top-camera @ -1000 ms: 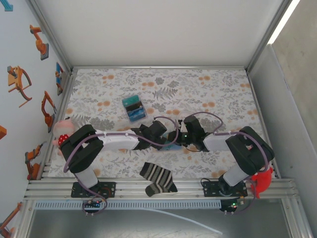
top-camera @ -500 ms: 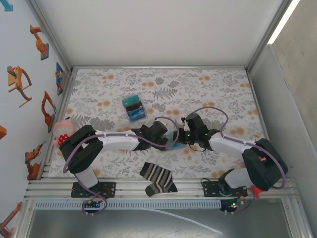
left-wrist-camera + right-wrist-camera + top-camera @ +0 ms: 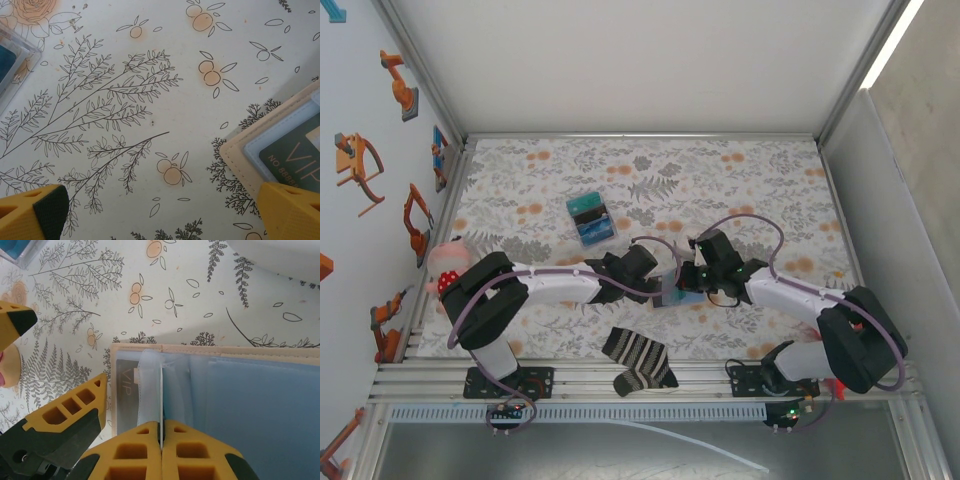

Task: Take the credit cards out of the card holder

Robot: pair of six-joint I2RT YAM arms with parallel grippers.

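The card holder (image 3: 210, 348) lies open on the flowered cloth, tan rim round blue-grey panels. My right gripper (image 3: 162, 426) is shut on the thin pale edge of a credit card (image 3: 162, 390) that stands up out of a pocket. A dark credit card marked VIP (image 3: 125, 390) sits in the end pocket. My left gripper (image 3: 162, 212) is open wide over bare cloth; its right finger (image 3: 290, 212) lies over the corner of the card holder (image 3: 250, 150) by the VIP card (image 3: 295, 155). From above, both grippers (image 3: 650, 282) (image 3: 682, 283) meet over the card holder (image 3: 665, 298).
A clear box (image 3: 591, 220) with teal and blue contents stands behind the left arm, and its corner (image 3: 10, 60) is near the left gripper. A striped sock (image 3: 638, 360) lies at the near edge. A pink toy (image 3: 445, 265) sits at the left edge. A white rounded thing (image 3: 280, 255) lies beyond the holder.
The right arm has moved slightly up and to the right over the card holder, its elbow swinging right. Its jaws have closed fully. The left arm has stayed put.
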